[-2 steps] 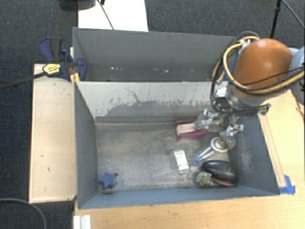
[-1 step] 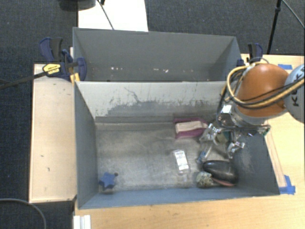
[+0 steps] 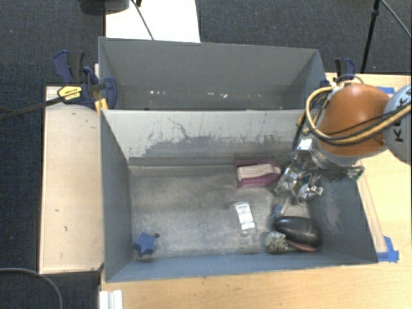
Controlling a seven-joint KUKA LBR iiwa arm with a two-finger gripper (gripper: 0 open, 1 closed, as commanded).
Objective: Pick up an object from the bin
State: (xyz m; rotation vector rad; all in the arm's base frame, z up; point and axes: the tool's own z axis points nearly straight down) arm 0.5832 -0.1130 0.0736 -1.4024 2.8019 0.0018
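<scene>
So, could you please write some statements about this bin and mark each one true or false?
1. The gripper is over the right part of the bin. True.
2. A small blue thing lies in the near-left corner. True.
3. The pink and purple thing lies in that same corner. False: it lies towards the back wall, just left of the gripper.
4. The dark oval thing touches the blue thing. False: it lies at the near right, far from it.
5. The small clear thing lies left of the dark oval thing. True.
</scene>
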